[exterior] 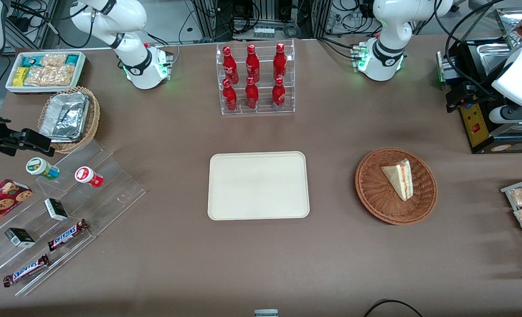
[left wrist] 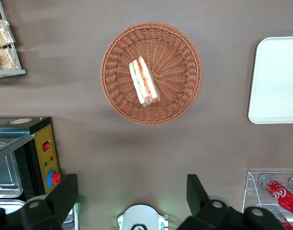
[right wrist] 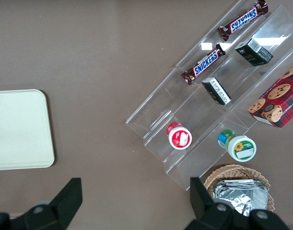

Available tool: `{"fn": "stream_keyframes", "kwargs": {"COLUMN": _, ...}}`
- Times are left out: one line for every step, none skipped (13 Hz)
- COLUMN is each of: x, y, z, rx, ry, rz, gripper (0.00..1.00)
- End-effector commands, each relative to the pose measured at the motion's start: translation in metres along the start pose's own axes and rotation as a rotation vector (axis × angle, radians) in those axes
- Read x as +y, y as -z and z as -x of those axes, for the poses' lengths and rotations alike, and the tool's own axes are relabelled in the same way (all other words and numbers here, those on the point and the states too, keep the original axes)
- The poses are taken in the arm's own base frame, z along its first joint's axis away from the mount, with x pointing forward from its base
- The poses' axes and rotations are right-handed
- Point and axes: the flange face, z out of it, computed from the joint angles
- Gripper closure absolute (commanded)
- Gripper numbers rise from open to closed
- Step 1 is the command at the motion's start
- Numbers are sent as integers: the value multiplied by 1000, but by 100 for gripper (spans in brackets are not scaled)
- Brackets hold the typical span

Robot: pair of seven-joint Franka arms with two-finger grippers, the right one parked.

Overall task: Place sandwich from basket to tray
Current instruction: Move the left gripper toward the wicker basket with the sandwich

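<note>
Currently the sandwich [exterior: 399, 178] lies in the basket [exterior: 375, 193], cut edge with red and green filling showing. Basket sits on the counter [exterior: 177, 264] toward the working arm's end, well apart from the tray [exterior: 258, 185], which holds nothing. Left hand [left wrist: 132, 194] hangs high above the counter, near the arm's base, fingers [left wrist: 196, 191] spread wide, gripping nothing.

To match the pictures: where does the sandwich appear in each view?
Front view: sandwich lies in the basket, beside the tray.
Left wrist view: sandwich in the basket; open gripper hovers apart.
Right wrist view: not in it.
Shared landmark: the tray.
</note>
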Motion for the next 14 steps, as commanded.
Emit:
{"fn": "stream_keyframes", "kwargs": {"x": 2, "y": 5, "z": 0, "rx": 18, "ry": -5, "rz": -6, "gripper": 0}}
{"fn": "stream_keyframes", "kwargs": {"x": 2, "y": 5, "z": -1, "rx": 21, "ry": -5, "rz": 2, "gripper": 0}}
{"fn": "stream_keyframes", "kwargs": {"x": 1, "y": 1, "z": -4, "rx": 26, "ry": -4, "rz": -5, "gripper": 0}}
{"fn": "stream_keyframes", "kwargs": {"x": 1, "y": -12, "z": -10, "rx": 3, "ry": -4, "rz": -5, "gripper": 0}}
{"fn": "stream_keyframes", "kwargs": {"x": -2, "y": -26, "z": -13, "rx": -7, "ry": 2, "rz": 2, "gripper": 0}}
{"fn": "stream_keyframes", "kwargs": {"x": -2, "y": -38, "z": -17, "rx": 5, "ry": 2, "rz": 0, "gripper": 0}}
{"fn": "stream_keyframes", "kwargs": {"x": -1, "y": -60, "z": -22, "rx": 6, "ry": 8, "rz": -10, "gripper": 0}}
{"fn": "stream_keyframes", "kwargs": {"x": 0, "y": -81, "z": -26, "rx": 13, "ry": 44, "rz": -11, "gripper": 0}}
{"fn": "stream_keyframes", "kwargs": {"x": 1, "y": -102, "z": -30, "rx": 31, "ry": 124, "rz": -8, "gripper": 0}}
{"fn": "stream_keyframes", "kwargs": {"x": 3, "y": -121, "z": -34, "rx": 44, "ry": 192, "rz": -6, "gripper": 0}}
{"fn": "stream_keyframes", "kwargs": {"x": 4, "y": -143, "z": -37, "rx": 50, "ry": 231, "rz": -3, "gripper": 0}}
{"fn": "stream_keyframes", "kwargs": {"x": 5, "y": -164, "z": -39, "rx": 64, "ry": 240, "rz": 1, "gripper": 0}}
{"fn": "stream_keyframes", "kwargs": {"x": 5, "y": -185, "z": -41, "rx": 69, "ry": 241, "rz": 4, "gripper": 0}}
{"fn": "stream_keyframes", "kwargs": {"x": 6, "y": -202, "z": -43, "rx": 66, "ry": 261, "rz": 8, "gripper": 0}}
